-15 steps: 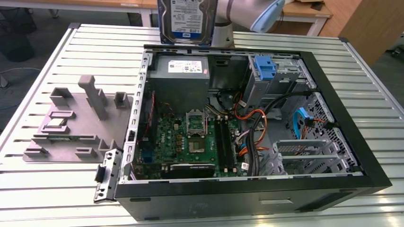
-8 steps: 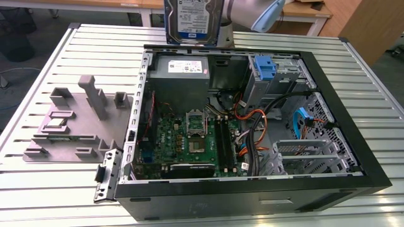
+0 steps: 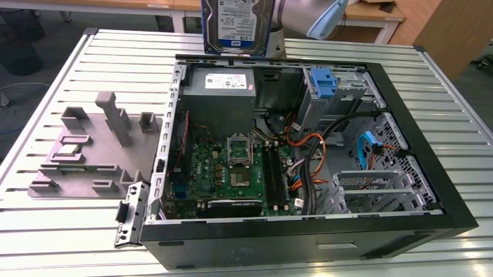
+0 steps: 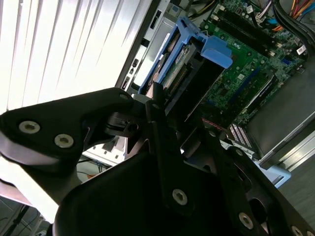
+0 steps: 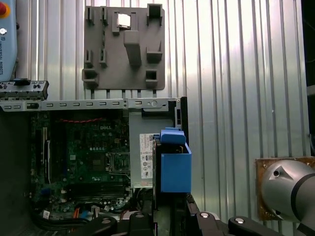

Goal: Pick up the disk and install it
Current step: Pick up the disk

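Cables (image 3: 310, 151) and a green motherboard (image 3: 231, 173) crowd the open computer case (image 3: 308, 242) on the slatted table (image 3: 62, 231). A grey power supply box (image 3: 219, 86) sits at the case's far end, with a bare blue bracket (image 3: 325, 81) in the cage beside it. A grey fixture (image 3: 85, 153) lies at the exterior view's left. The arm (image 3: 308, 17) hangs over the far edge. The gripper (image 4: 165, 113) has its jaws clamped on the disk (image 3: 233, 23), which stands on edge above the power supply.

Tool (image 4: 165, 105) raised, pointing down, clamped on disk (image 3: 235, 23)
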Tool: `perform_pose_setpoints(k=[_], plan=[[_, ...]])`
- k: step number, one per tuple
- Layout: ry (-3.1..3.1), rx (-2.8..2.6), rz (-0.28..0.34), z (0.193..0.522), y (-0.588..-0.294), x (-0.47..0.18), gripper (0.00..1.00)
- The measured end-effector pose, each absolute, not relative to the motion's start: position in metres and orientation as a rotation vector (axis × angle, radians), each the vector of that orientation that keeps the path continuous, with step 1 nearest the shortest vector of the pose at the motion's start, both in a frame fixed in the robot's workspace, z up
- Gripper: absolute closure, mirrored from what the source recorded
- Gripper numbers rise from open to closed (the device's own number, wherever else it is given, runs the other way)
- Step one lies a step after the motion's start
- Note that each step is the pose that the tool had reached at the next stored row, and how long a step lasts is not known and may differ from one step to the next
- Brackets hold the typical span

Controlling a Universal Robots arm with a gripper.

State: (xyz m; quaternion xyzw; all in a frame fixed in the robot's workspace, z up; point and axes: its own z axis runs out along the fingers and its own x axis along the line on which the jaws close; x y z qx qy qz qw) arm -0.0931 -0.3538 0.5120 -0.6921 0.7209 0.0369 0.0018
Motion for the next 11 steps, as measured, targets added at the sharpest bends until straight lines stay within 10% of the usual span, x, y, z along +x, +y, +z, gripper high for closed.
perform_pose_setpoints(k=[11], plan=[[2.262,-2.172,0.116,0.5121,-0.3592,-0.0932,0.65]])
